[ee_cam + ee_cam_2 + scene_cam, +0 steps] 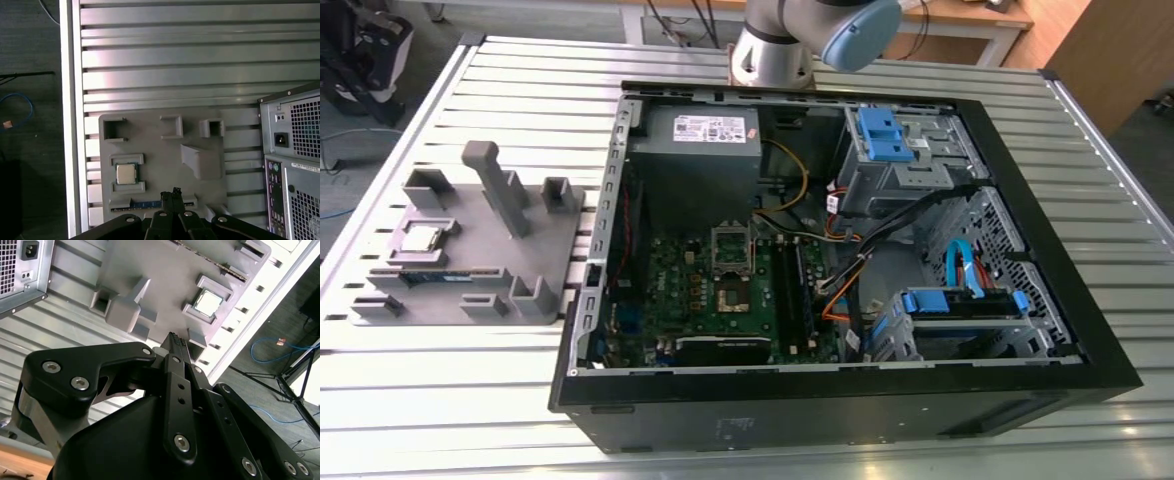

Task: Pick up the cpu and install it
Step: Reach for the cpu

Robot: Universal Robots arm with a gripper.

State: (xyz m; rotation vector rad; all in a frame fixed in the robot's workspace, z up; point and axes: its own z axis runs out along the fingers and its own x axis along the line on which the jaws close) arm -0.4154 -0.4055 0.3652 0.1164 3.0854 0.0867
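Note:
The cpu (424,237) is a small silvery square chip lying flat in a framed recess of the grey holder plate (540,250), at the exterior view's left of the computer case. Both wrist views show the cpu (209,303) (126,174) from high above. My gripper (174,338) (172,193) hangs well above the plate and apart from the chip, its black fingers pressed together with nothing between them. The motherboard's open socket (731,292) lies inside the case. The arm's elbow (781,40) rises behind the case.
The open black computer case (854,400) lies on a slatted metal table (454,400), with cables and blue drive brackets (881,135) inside. A blue memory stick (434,278) rests in a slot on the holder plate. A tall grey post (494,185) stands on that plate.

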